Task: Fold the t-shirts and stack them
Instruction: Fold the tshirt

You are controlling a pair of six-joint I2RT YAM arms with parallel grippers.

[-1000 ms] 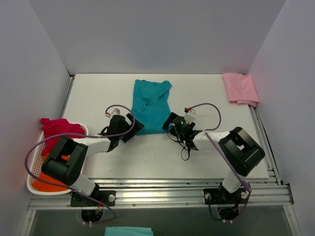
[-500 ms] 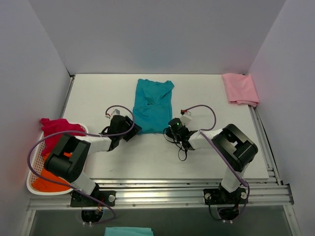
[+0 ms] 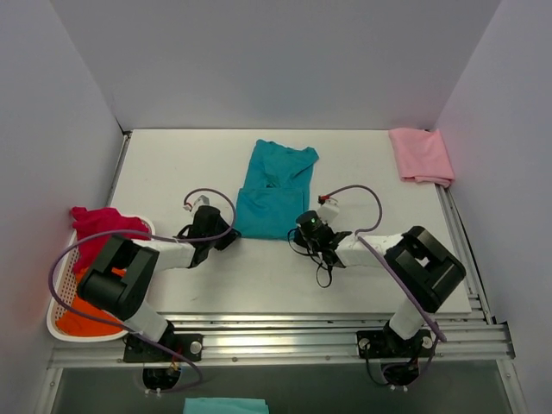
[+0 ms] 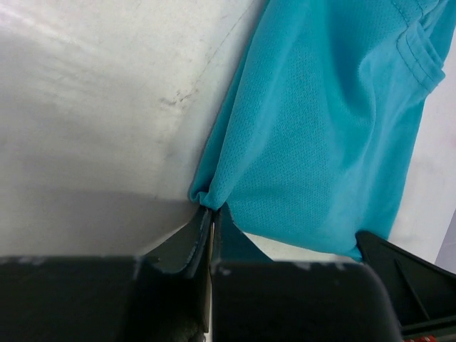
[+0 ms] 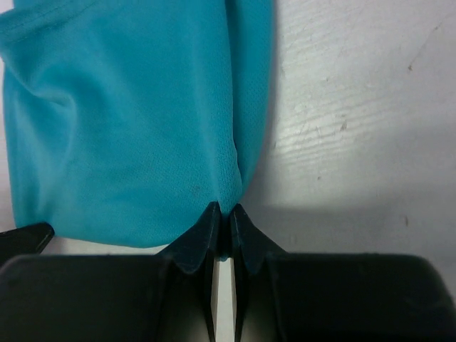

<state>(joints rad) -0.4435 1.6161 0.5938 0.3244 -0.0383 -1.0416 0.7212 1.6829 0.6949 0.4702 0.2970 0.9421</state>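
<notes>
At the near left edge of the white table (image 3: 172, 164), the white plastic basket (image 3: 53, 321) holds the crumpled orange t-shirt (image 3: 86, 321). The magenta-red t-shirt (image 3: 102, 224) hangs bunched over the basket's far rim. Both appear unfolded and count as outstanding work.

In the middle of the table lies the teal short-sleeved t-shirt (image 3: 274, 194), narrowed to a long strip whose near part appears doubled over. Its folding is judged partly complete.

At the far right corner, the pale pink t-shirt (image 3: 420, 155) rests as a compact folded rectangle, well apart from the others. It reads as finished and as the likely base of the stack.

Estimate: one shirt done, one in progress, two untouched, no stack begun.

Left gripper (image 4: 211, 210): jaws closed on the near left corner of the teal t-shirt, with fabric pinched between the fingertips. Right gripper (image 5: 222, 214): jaws closed on the near right corner in the same manner. Both grippers sit low over the table at the shirt's near edge. The body of the shirt extends away from them toward the far wall.
</notes>
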